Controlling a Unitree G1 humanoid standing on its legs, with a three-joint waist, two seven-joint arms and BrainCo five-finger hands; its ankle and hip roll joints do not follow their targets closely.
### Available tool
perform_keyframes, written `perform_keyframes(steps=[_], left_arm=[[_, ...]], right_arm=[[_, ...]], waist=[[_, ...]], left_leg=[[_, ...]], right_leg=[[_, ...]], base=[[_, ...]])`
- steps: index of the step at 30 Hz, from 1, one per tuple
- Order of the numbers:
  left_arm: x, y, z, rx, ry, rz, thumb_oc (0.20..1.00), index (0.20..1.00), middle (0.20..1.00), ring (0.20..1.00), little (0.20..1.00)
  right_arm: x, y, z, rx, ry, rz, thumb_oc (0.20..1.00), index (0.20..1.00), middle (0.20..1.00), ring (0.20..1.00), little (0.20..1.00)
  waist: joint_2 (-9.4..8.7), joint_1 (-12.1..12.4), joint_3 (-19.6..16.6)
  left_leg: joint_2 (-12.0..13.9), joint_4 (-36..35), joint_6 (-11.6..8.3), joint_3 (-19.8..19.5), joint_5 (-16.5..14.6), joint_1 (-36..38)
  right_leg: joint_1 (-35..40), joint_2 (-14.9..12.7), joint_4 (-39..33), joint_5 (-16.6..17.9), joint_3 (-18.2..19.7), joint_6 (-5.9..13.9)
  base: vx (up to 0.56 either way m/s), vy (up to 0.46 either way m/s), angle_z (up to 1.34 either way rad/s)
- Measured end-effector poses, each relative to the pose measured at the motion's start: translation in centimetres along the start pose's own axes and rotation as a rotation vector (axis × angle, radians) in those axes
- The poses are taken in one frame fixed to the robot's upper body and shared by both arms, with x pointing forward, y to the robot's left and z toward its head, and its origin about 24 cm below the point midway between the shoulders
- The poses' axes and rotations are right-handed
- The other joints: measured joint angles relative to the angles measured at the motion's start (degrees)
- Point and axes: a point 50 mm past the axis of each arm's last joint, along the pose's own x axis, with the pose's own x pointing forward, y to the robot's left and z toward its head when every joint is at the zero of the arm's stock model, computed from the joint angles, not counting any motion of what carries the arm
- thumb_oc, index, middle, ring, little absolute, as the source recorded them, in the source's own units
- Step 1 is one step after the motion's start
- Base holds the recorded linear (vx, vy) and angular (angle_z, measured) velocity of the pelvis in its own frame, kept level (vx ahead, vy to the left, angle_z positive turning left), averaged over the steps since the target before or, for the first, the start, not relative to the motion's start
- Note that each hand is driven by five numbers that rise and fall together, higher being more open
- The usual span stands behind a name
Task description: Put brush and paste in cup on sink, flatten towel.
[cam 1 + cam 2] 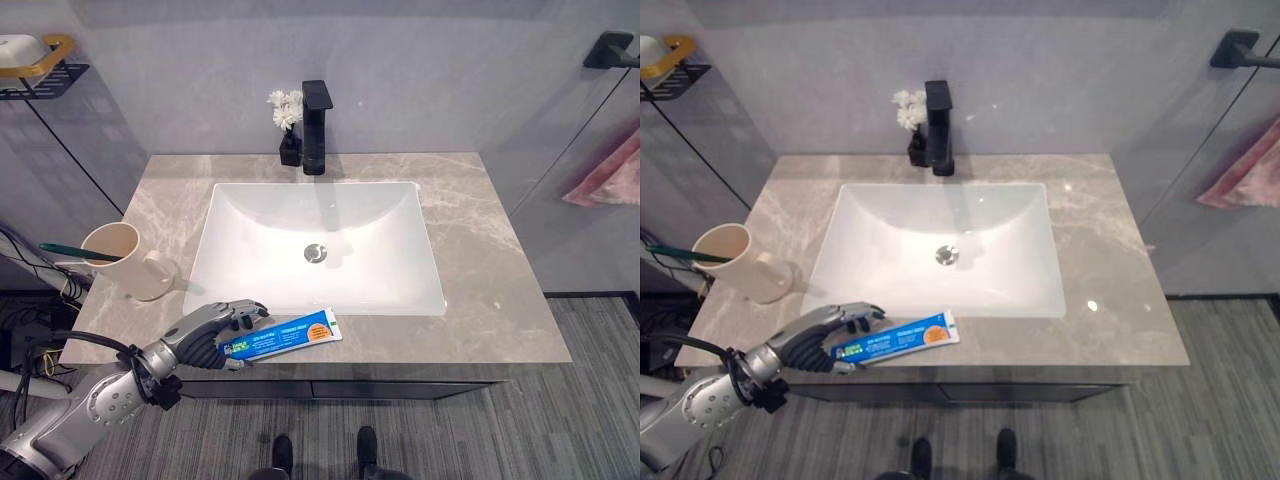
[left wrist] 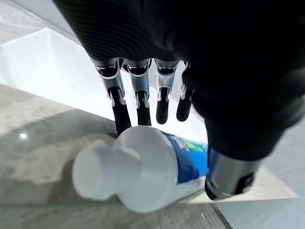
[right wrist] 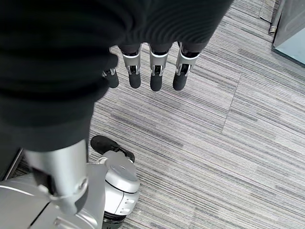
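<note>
Left wrist view: left hand [image 2: 157,71] closing fingers and thumb around paste [image 2: 143,174] lying on counter [image 1: 480,260] front edge. Brush [image 1: 75,251] sitting in cup [image 1: 115,258]. Advice: firm pinch near cap before lifting. Right hand [image 3: 143,57] hanging relaxed, holding nothing.

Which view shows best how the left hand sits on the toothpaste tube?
The left wrist view: the left hand has fingers nearly straight beside the tube and the thumb on its other side, with the white cap toward the camera. The eye views show the tube's whole length on the counter, with the hand covering its cap end. The right wrist view shows floor.
</note>
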Motion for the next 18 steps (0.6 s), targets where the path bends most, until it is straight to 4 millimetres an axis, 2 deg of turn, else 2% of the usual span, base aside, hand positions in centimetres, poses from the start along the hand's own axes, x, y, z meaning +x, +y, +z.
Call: perform_keyframes(steps=[1,2,10,18], left_arm=[[0.0,0.0,0.0,0.001,-0.001,0.001,0.809,0.809,0.809,0.809,0.809],[0.0,0.0,0.0,0.001,-0.001,0.001,1.0,1.0,1.0,1.0,1.0],[0.9,0.5,0.4,0.064,-0.041,0.006,1.0,1.0,1.0,1.0,1.0],[1.4,-0.2,0.8,0.117,-0.078,-0.042,1.0,1.0,1.0,1.0,1.0]], right_arm=[[0.0,0.0,0.0,0.0,0.0,0.0,1.0,1.0,1.0,1.0,1.0],[0.0,0.0,0.0,0.0,0.0,0.0,1.0,1.0,1.0,1.0,1.0],[0.1,-0.4,1.0,-0.001,-0.034,-0.012,1.0,1.0,1.0,1.0,1.0],[0.2,-0.8,2.0,-0.002,-0.071,-0.039,1.0,1.0,1.0,1.0,1.0]], waist=[[0.06,0.0,0.05],[0.09,0.0,0.08],[-0.93,0.01,1.15],[-0.43,-1.22,1.7]], left_leg=[[0.0,0.0,0.01,0.0,0.0,-0.01],[0.0,0.0,0.01,0.01,-0.01,-0.01],[0.02,0.03,-0.12,0.09,0.07,-0.93],[0.15,0.25,0.1,0.38,0.02,-0.91]], right_leg=[[-0.01,0.0,0.0,0.0,0.0,0.0],[-0.02,0.0,0.0,0.0,0.0,0.0],[-1.03,0.04,0.0,0.11,0.06,0.06],[-1.1,0.23,0.0,0.02,0.08,0.13]], base=[[0.0,0.0,0.0],[0.0,0.0,0.0],[0.0,0.0,0.0],[0.0,-0.002,-0.01]])
